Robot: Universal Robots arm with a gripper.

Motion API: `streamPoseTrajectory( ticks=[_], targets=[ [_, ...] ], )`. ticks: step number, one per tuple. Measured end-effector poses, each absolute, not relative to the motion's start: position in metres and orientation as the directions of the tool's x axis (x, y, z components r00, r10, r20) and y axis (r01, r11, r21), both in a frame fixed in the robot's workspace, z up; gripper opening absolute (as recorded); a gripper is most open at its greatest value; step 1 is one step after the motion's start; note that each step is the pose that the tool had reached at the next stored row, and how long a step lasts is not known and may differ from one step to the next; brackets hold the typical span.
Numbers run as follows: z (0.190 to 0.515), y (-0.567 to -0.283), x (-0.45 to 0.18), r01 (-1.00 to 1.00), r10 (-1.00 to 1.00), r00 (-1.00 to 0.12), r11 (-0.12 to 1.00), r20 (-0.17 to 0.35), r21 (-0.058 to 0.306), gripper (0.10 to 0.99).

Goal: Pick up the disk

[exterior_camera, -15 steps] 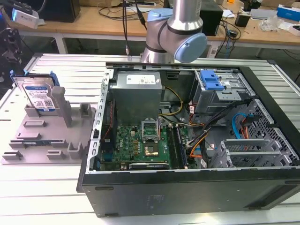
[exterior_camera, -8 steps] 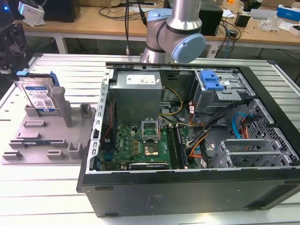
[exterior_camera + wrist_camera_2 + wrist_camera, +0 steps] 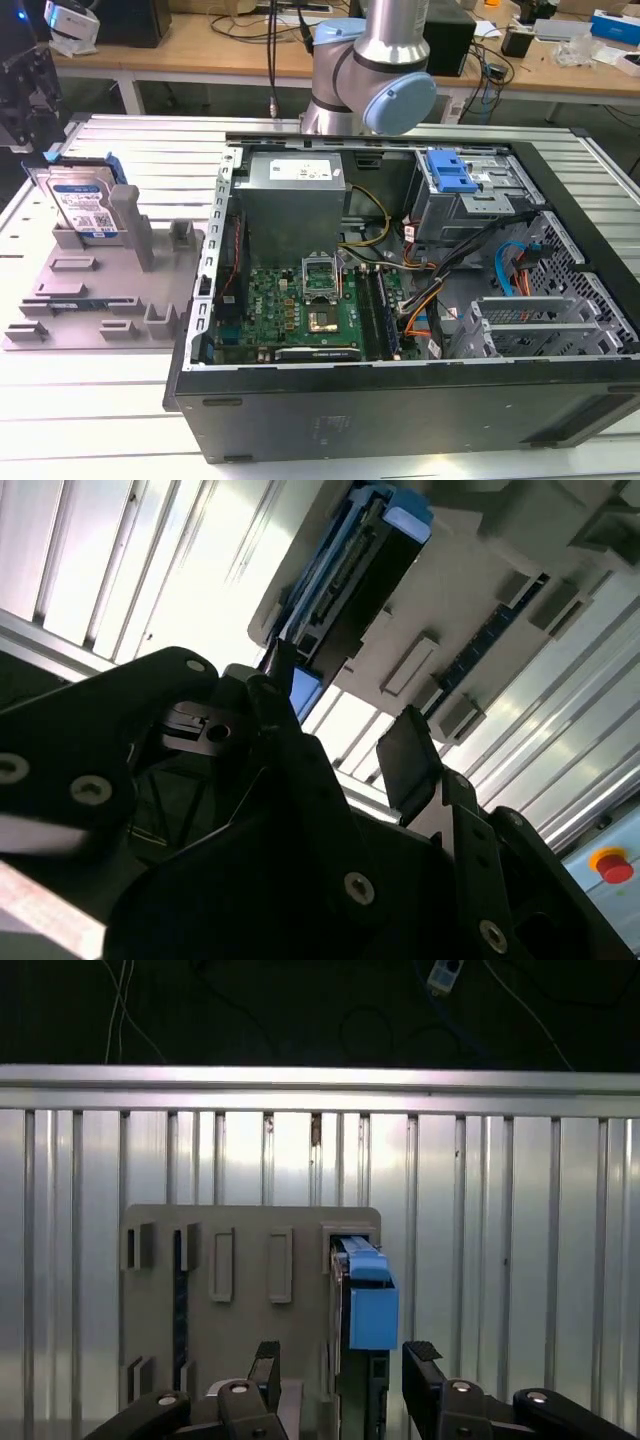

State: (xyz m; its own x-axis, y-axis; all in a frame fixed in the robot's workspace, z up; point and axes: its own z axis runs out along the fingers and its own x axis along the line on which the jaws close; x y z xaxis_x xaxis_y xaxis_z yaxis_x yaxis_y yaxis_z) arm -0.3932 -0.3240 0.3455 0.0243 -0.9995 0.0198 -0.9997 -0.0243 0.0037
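Hovering over disk (image 3: pixel 372 1312) — fingers (image 3: pixel 425 1363) wide, empty

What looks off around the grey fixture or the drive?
Nothing stands out. The silver-grey hard drive with blue rail stands on edge, seated in the grey plastic fixture; the open black gripper hangs clear of it.

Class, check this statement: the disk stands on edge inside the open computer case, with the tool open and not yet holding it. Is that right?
Not quite. The exterior view shows the disk standing on edge in the grey fixture beside the open computer case, not inside it. The rest holds: in the first wrist view the tool is open and not holding it.
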Motion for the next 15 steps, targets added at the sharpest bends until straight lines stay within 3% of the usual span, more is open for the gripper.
streamPoseTrajectory(
  ticks=[15],
  targets=[
    [0.340, -0.314, -0.406, -1.000, -0.999, 0.025, -0.025, 0.020, 0.000, 0.604]
  ],
)
